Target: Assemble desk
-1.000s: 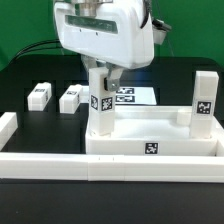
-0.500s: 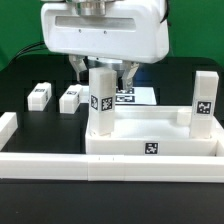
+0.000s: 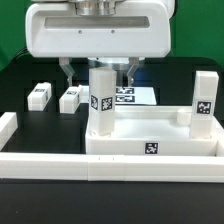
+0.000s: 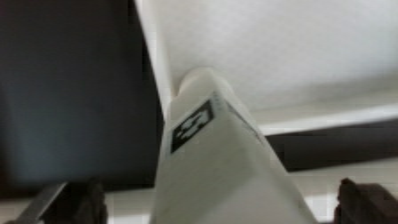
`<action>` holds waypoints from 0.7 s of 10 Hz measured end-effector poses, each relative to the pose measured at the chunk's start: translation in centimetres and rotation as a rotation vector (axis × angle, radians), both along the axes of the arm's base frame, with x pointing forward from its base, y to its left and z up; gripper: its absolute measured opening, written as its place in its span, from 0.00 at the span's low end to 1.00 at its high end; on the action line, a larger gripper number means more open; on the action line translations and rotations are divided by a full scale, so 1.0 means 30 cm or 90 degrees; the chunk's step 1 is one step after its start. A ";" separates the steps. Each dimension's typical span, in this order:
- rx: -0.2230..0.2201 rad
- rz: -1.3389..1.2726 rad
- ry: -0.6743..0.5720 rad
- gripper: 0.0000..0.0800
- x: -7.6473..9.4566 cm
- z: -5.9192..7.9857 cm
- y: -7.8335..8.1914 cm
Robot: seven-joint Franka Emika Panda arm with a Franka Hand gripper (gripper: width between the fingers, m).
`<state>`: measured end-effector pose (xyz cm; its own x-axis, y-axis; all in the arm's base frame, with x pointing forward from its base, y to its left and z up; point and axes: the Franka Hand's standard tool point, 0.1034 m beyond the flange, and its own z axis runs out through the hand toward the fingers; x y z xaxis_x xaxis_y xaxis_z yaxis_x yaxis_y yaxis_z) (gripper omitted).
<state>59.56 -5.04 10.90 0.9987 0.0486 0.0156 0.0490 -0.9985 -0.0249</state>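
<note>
Our jaws stand wide around the upright leg (image 3: 101, 100) at eight o'clock on the tabletop (image 3: 150, 148); we should rise straight, not nudging it.

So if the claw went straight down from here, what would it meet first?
Probably the upright leg, which stands between the claw's open fingers; they would straddle it and likely reach the tabletop next, though depth is unclear.

Nothing readable here: no words, numbers or brand names. Just square black-and-white tags. There are two on the near standing leg (image 3: 101, 102), one on the far standing leg (image 3: 204, 98), one on the tabletop (image 3: 180, 147) front rim, one each on the outer loose leg (image 3: 40, 95) and inner loose leg (image 3: 70, 98), and several on the marker board (image 3: 135, 97).
</note>
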 end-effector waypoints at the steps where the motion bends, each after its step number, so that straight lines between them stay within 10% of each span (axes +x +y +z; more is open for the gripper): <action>1: -0.001 0.053 -0.001 0.81 0.002 -0.003 0.003; 6: -0.012 0.236 -0.011 0.75 0.010 0.002 0.010; 7: -0.012 0.229 -0.011 0.53 0.010 0.002 0.011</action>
